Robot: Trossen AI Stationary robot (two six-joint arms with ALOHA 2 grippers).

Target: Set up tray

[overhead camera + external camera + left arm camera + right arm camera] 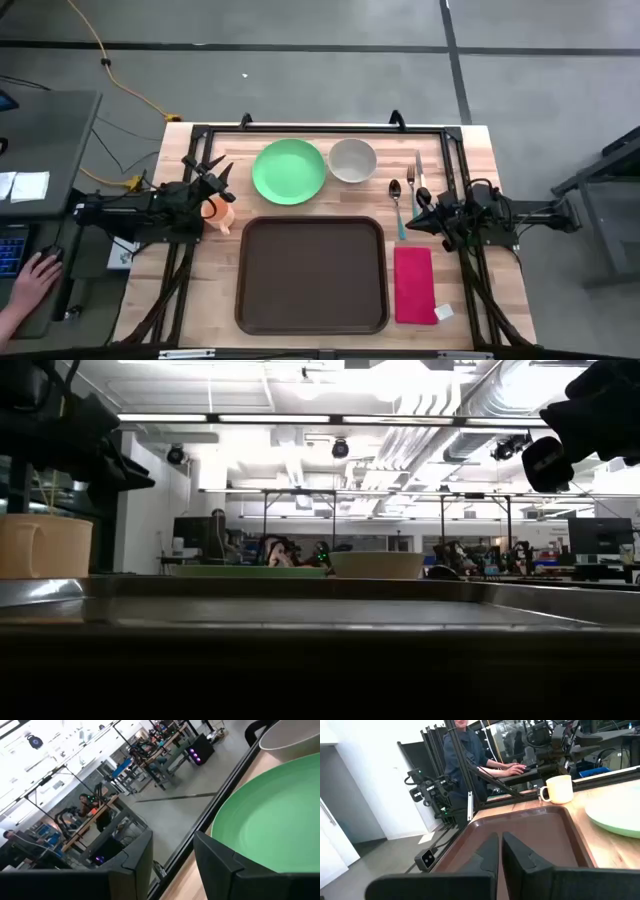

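Since the tray [311, 275] lies empty at the near middle of the table, nothing is set up yet. Beside it right waits the red napkin [413, 285]; farther are cup [218, 212], green plate [289, 171], bowl [352, 160] and cutlery [405, 193] (all outside the tray). The left gripper [210, 175] hovers released by the plate, the right gripper [426, 210] clenched on nothing.

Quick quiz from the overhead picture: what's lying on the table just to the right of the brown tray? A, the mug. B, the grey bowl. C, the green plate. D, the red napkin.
D: the red napkin lies right of the tray; the green plate and bowl sit beyond the tray, the mug by its far left corner.
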